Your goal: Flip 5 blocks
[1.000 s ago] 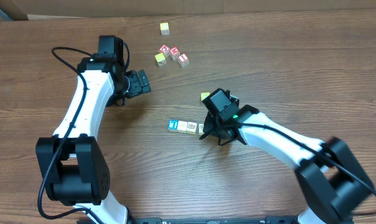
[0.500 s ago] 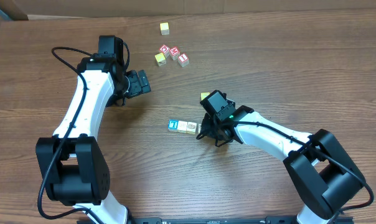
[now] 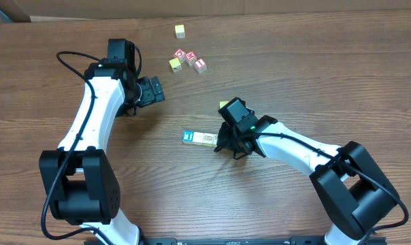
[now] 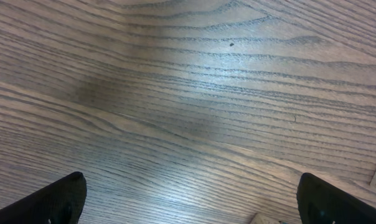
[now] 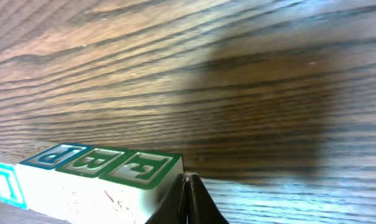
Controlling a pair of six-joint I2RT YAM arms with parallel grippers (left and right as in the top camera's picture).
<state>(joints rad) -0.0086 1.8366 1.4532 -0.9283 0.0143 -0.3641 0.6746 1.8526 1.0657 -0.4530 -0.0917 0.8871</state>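
Light: shining bright and even.
Glare: whitening the table [image 4: 175, 186] grain.
Shadow: pooling dark, right wrist view.
Focus: softening on near blocks [image 5: 88, 180].

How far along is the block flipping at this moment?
Done: nothing certain; the blocks lie in a tight row, and no flip count shows. In hand: the right claw, shut, sits against the row's end block. The left claw hangs open, apart from them. Left: unclear how many of the five flips.

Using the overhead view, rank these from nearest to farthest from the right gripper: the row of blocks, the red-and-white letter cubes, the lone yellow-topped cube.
1. Row of blocks, right at the tip of the right gripper.
2. Red-and-white letter cubes, clustered farther up the table.
3. Lone yellow-topped cube, near the far edge.
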